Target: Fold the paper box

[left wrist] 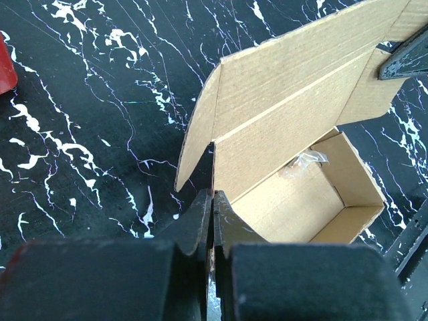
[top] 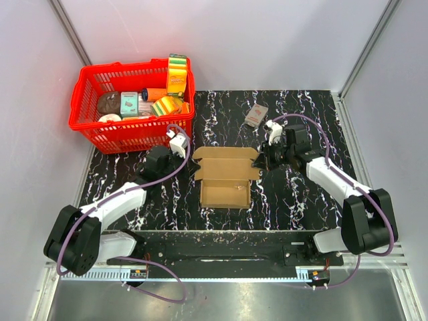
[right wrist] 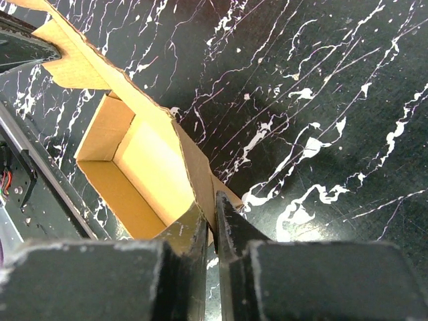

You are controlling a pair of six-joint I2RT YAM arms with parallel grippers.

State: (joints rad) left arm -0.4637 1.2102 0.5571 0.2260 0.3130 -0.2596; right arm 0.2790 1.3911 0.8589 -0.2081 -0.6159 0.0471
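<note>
- The box (top: 226, 180) sits in the middle of the table (top: 301, 194), between the two arms. Its tray is already formed and its lid leans open toward the far side.
- The left hand (top: 192, 156) is at the box's left rear corner. In the wrist view its fingers (left wrist: 200, 214) are pressed together, and the left edge of the lid seems to run in between them.
- The right hand (top: 262, 160) is at the right rear corner. Its fingers (right wrist: 231, 221) stand almost together, nipping the right edge of the lid.
- The step in hand looks like the closing of the lid. The walls are up and both hands grip by the hinge line, but the lid, held at its side edges, is still open.
- The next move likely calls for one hand to steady the tray. The other would let go, get behind the lid and swing it forward over the opening.
- The ears and the front flap must then go inside the walls, so they need turning in before the lid comes down.
- A basket (top: 134, 134) and a small packet (top: 256, 115) lie farther back, well apart from the box.
</note>
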